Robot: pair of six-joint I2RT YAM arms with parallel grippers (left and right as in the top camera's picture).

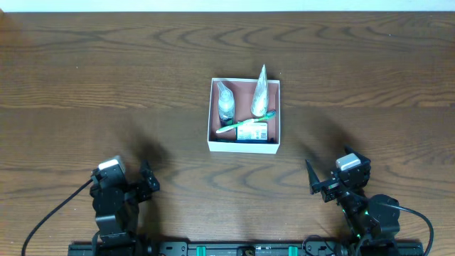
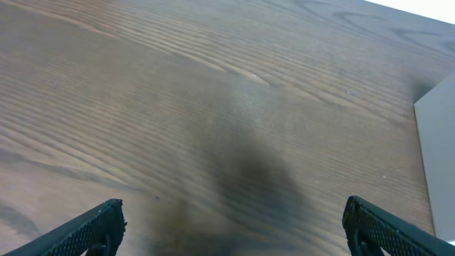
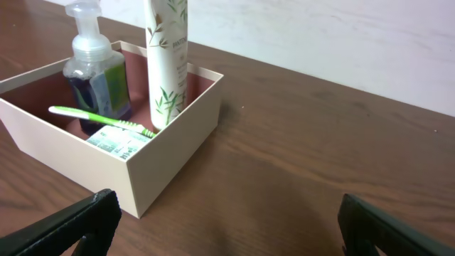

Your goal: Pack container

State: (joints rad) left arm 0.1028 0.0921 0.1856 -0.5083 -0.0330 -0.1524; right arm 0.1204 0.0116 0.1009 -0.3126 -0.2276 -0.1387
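Two arms are logged. The left gripper [image 1: 148,179] is held spread wide and empty over the table [image 1: 71,85]. At centre, farther back, the container [image 1: 244,147] is loaded with a pump bottle [image 1: 225,102], tall bottle [image 1: 260,92], green toothbrush [image 1: 245,122] and packet [image 1: 252,132]. The right gripper [image 1: 320,183] is likewise spread and empty.

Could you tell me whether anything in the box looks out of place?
Nothing spilled or damaged. The toothbrush lies slanted across the packet in the container; pump bottle and tall bottle stand upright.

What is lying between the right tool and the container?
Nothing lies there. Between the right tool and the container there is only bare wooden table, as the overhead and right wrist views both show.
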